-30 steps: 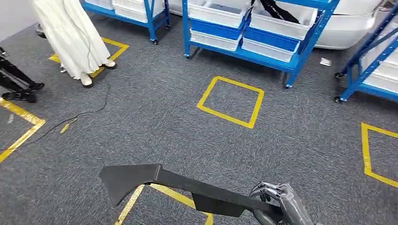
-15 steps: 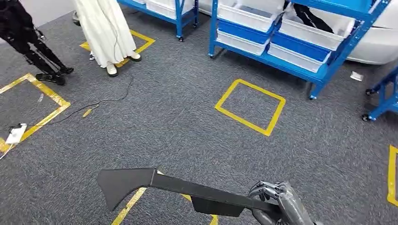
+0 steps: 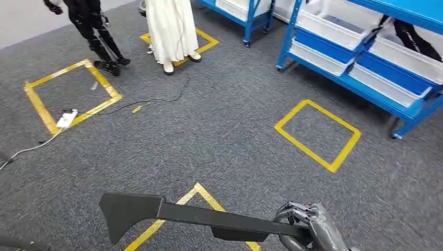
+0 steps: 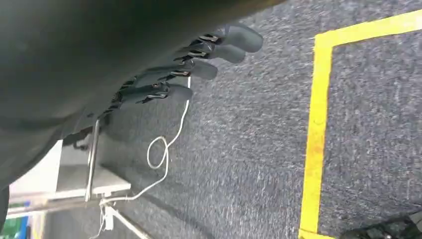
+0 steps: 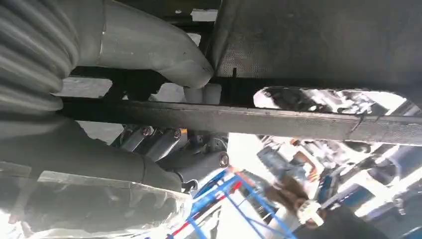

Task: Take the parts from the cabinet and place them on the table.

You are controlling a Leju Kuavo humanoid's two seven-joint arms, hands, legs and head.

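A long black part [image 3: 172, 212], with a wide flat end on the left and a slim bar, hangs low over the grey carpet. My right hand [image 3: 308, 229] grips its right end. In the right wrist view the bar of the part [image 5: 249, 119] crosses the picture, with the grey thumb [image 5: 149, 45] lying over it. My left hand [image 4: 199, 64] hangs above the carpet with its fingers stretched out and nothing in them.
Blue racks [image 3: 376, 89] with white bins [image 3: 334, 23] stand at the back right. A person in a long white skirt [image 3: 170, 29] and a dark legged robot [image 3: 96, 31] stand at the back left. Yellow tape squares [image 3: 317, 135] and a white cable [image 3: 31, 149] mark the floor.
The whole picture has shifted right, so the camera has turned left. The racks slid toward the right edge, and the person came toward the middle. My right hand holds the part as before.
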